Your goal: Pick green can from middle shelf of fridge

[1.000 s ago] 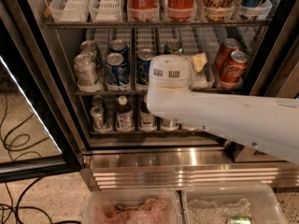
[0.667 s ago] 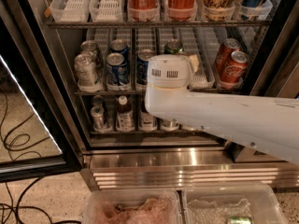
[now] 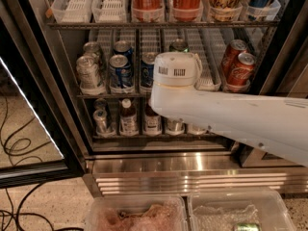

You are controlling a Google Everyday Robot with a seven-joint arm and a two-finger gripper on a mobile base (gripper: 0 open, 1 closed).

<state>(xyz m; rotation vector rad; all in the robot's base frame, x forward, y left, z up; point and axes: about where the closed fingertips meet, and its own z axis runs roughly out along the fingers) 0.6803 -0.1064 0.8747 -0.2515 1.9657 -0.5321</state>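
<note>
The fridge (image 3: pixel 57 100) stands open in front of me. On the middle shelf (image 3: pixel 96 96) only the silver rim and dark green top of the green can (image 3: pixel 179 45) show, in a lane right of centre. My white arm reaches in from the right, and its round wrist housing (image 3: pixel 175 70) covers the rest of the can. My gripper lies beyond that housing, at the green can's lane, hidden from this view.
Blue Pepsi cans (image 3: pixel 120 71) and silver cans (image 3: pixel 89 73) stand left of the wrist, red cola cans (image 3: pixel 239 67) at the right. Tall cans (image 3: pixel 186 1) are above, small bottles (image 3: pixel 128 119) below. The glass door (image 3: pixel 29 109) is open at the left. Plastic bins (image 3: pixel 137 215) sit on the floor.
The wrist housing has shifted slightly up in front of the green can. The pale piece that showed at its right side is now mostly hidden.
</note>
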